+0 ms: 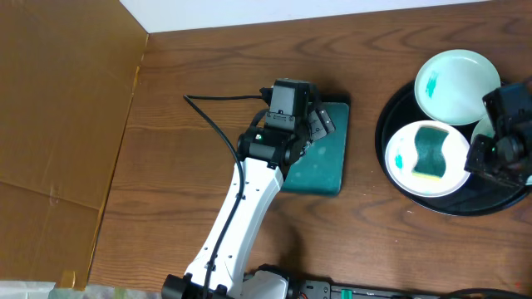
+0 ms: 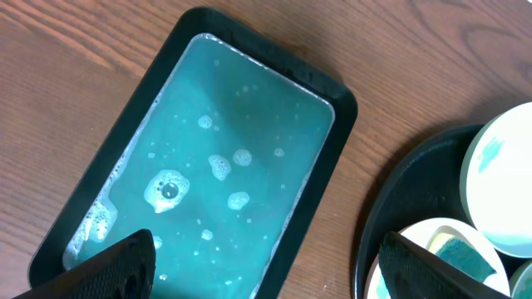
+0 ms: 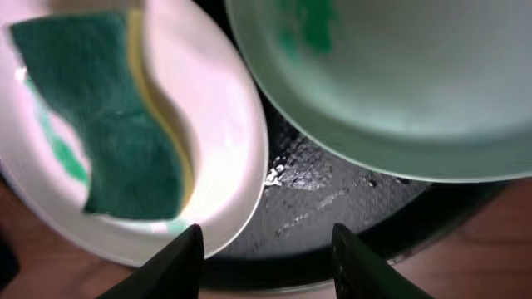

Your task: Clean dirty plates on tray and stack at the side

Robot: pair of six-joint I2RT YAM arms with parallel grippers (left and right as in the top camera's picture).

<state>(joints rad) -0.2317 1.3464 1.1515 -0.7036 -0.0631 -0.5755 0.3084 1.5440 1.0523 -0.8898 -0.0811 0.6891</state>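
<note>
My right claw (image 3: pixel 266 237), partly open and empty, hovers over the black tray (image 3: pixel 332 203), beside the dirty plate (image 3: pixel 220 124) holding the sponge (image 3: pixel 108 124); scrubbing looks unstarted, so next I should pinch that sponge.

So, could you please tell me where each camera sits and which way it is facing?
Overhead: fixed above the table, looking straight down; shows the left arm over the teal tray and the right hand above the black tray.
Left wrist: on the left arm, facing down at the teal tray's soapy water; its fingertips at the bottom edge.
Right wrist: close over the black tray, facing down at the sponge plate and another plate; its fingertips at the bottom.
Shared: all three show the sponge plate.
</note>
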